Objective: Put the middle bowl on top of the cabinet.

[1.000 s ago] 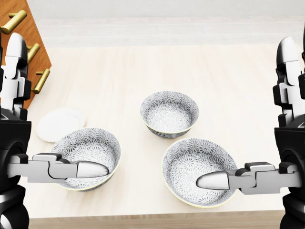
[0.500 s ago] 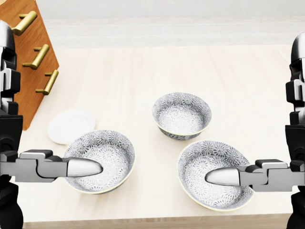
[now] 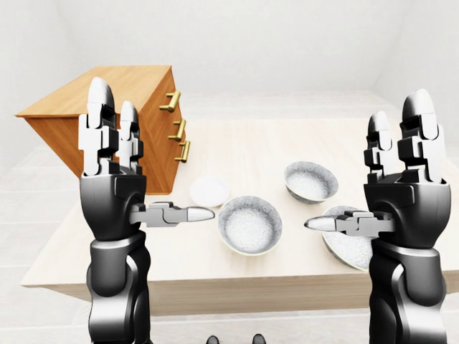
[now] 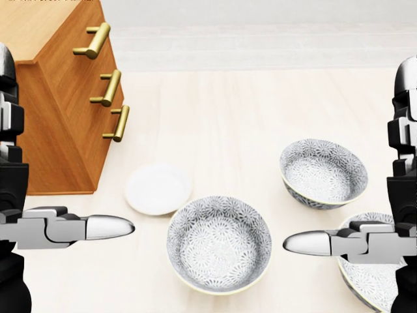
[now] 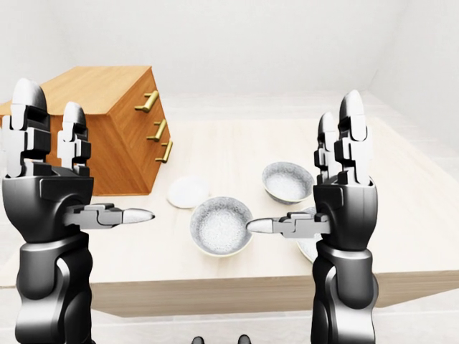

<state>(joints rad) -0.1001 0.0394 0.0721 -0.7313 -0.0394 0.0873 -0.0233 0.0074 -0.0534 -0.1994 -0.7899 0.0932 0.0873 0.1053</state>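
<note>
The whole head view has slid to the right over the last half second. This is the camera moving with the base, not the things on the table moving, and more of the cabinet now shows at the left.

The left hand (image 3: 116,188) is raised and wide open, with its two fingers (image 3: 100,118) upright and its thumb (image 4: 107,227) pointing level toward the right of the view. It holds nothing. The right hand (image 3: 399,195) mirrors it, open and empty, with fingers up and thumb (image 4: 311,242) pointing left.

In the head view the left thumb tip lies below the small white saucer (image 4: 158,189) and left of the left bowl (image 4: 219,246). The right thumb tip lies between that bowl and the right bowl (image 4: 365,277), which the hand partly covers at the lower right corner.

The middle bowl (image 4: 322,173) is the smaller patterned one. It sits upright on the pale wooden table (image 4: 221,117), above the right thumb in the head view, near the right bowl and well apart from the cabinet (image 4: 55,111). Neither hand touches it.

The cabinet stands at the table's left end, and three brass handles (image 4: 109,88) are stacked down its drawer face. The saucer lies near its lower corner.
</note>
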